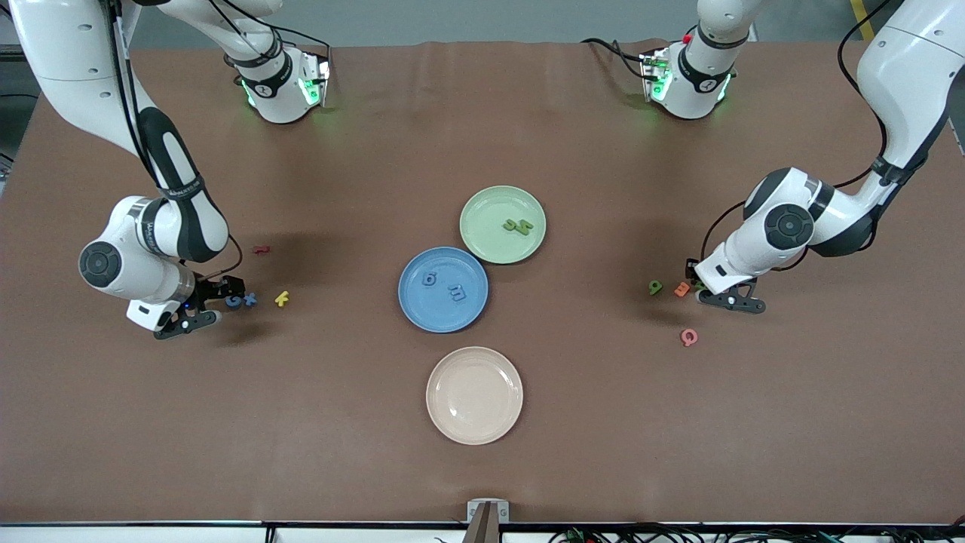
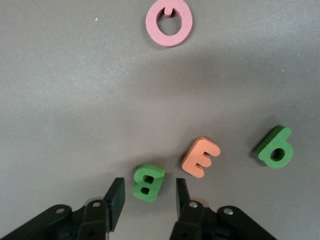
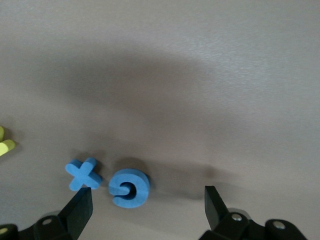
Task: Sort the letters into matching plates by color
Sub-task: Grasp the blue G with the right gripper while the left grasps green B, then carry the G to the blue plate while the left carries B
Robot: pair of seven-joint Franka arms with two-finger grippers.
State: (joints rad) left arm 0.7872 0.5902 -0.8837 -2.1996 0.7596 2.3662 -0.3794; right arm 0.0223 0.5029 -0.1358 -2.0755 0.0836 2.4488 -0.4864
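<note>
Your left gripper (image 2: 147,197) is down at the cloth with the green B (image 2: 147,182) between its fingers. The jaws are part-closed around it, but a sliver of gap shows on each side, so you cannot yet call it a grip. Just beside the B lies the orange E (image 2: 201,156), nearly touching it, with the green 9 (image 2: 275,146) further along and the pink Q (image 2: 169,22) well apart, nearer the front camera.

Your right gripper (image 3: 145,207) stands wide open and low over the blue G (image 3: 129,187). The blue X (image 3: 83,173) sits right at one fingertip, the yellow K (image 1: 282,299) is near, and the dark red letter (image 1: 261,250) lies farther from the front camera.

These letters look like light, thick foam: stiff enough to hold shape, likely a bit springy, unlikely to break. Pinch them across their flat side edges, low on the body, and squeeze gently. They probably slide easily on the cloth, so centre them first. Mind the E and the X; a finger could nudge either.

The green plate (image 1: 482,204) and blue plate (image 1: 426,313), touching at mid-table, each hold two letters already. The cream plate (image 1: 474,394) holds none.
</note>
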